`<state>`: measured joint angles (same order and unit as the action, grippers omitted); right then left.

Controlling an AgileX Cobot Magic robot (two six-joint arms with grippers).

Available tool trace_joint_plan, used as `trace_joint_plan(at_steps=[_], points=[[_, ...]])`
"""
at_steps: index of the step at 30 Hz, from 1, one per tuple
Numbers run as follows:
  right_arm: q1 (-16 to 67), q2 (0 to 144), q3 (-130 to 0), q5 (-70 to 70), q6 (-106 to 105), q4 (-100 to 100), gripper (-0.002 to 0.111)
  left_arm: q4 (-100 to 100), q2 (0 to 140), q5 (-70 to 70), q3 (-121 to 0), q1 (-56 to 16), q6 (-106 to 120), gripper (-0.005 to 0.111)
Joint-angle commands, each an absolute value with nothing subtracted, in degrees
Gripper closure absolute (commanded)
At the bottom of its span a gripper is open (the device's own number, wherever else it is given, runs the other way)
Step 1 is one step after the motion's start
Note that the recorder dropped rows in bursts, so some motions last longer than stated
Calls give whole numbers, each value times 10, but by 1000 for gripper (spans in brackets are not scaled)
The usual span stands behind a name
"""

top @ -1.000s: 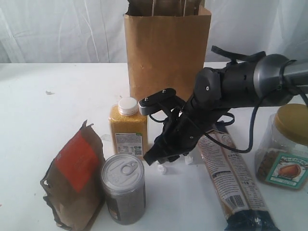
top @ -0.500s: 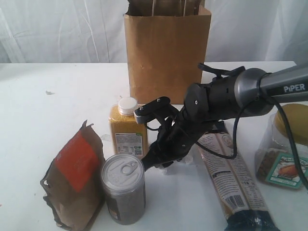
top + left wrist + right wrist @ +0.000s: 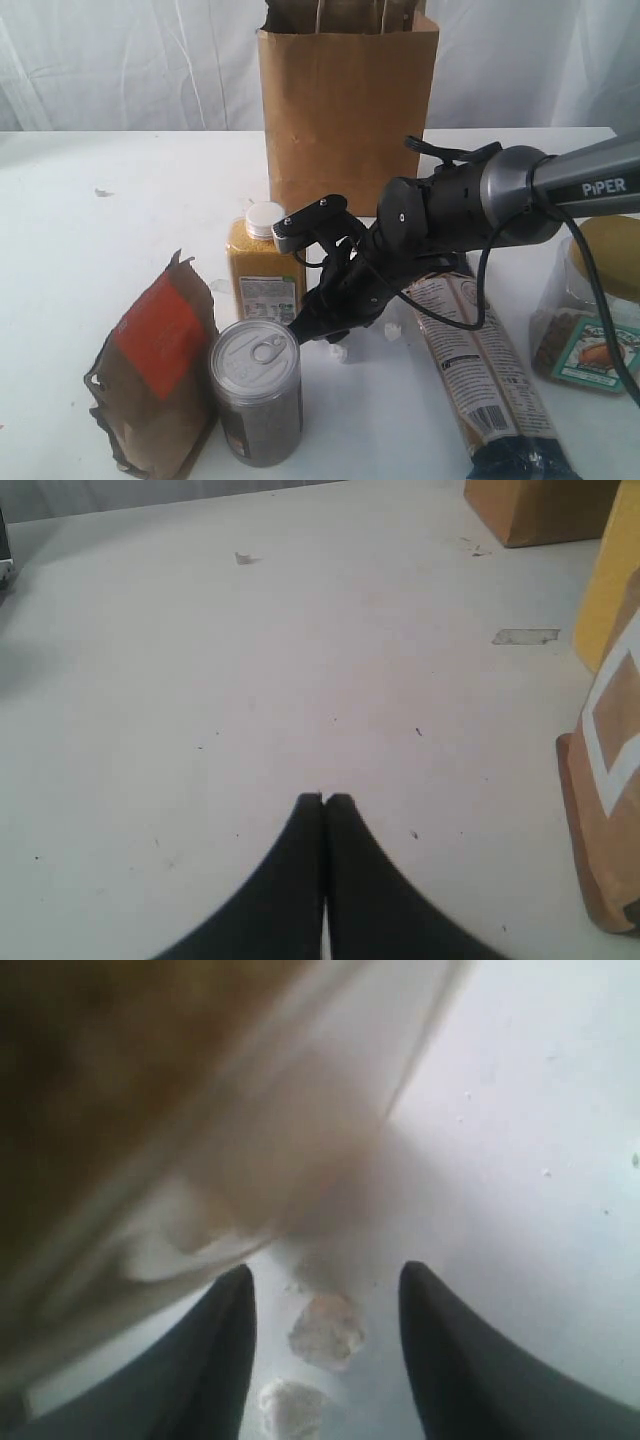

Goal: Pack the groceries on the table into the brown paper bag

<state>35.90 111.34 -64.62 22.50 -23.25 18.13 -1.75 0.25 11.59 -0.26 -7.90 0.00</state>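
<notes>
While the left tool (image 3: 324, 802) rests pinched together, the right tool (image 3: 325, 1300), apart and empty, hangs at four o'clock of the yellow-grain bottle (image 3: 262, 268), low over a small white piece; next, close on it.

Left tabletop (image 3: 110, 170) open; can (image 3: 256, 395), bottle (image 3: 250, 262), pouch (image 3: 155, 375) crowd front; pasta packet (image 3: 480, 380), jar (image 3: 570, 345) block right.

Matt paper bag (image 3: 345, 110); shiny metal can (image 3: 256, 395); smooth white table (image 3: 120, 200)

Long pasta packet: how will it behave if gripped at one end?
Probably stiff lengthwise, since the long pasta packet lies straight and flat on the table. Its glossy film looks slippery, and an end grip would likely let the far end droop.
</notes>
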Motion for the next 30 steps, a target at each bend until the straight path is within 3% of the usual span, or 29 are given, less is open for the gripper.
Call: trace_joint_plan(at_steps=[1, 6, 13, 27, 30], points=[[359, 1114, -647, 221, -234, 181, 59, -21, 0, 115, 0, -83, 0, 107], [359, 1114, -647, 221, -234, 181, 60, -21, 0, 115, 0, -83, 0, 107], [359, 1115, -647, 221, -234, 181, 70, -21, 0, 115, 0, -83, 0, 107], [359, 1115, -647, 230, -221, 181, 70, -19, 0, 115, 0, -82, 0, 107], [359, 1115, -647, 234, -207, 181, 79, -19, 0, 115, 0, -82, 0, 107]])
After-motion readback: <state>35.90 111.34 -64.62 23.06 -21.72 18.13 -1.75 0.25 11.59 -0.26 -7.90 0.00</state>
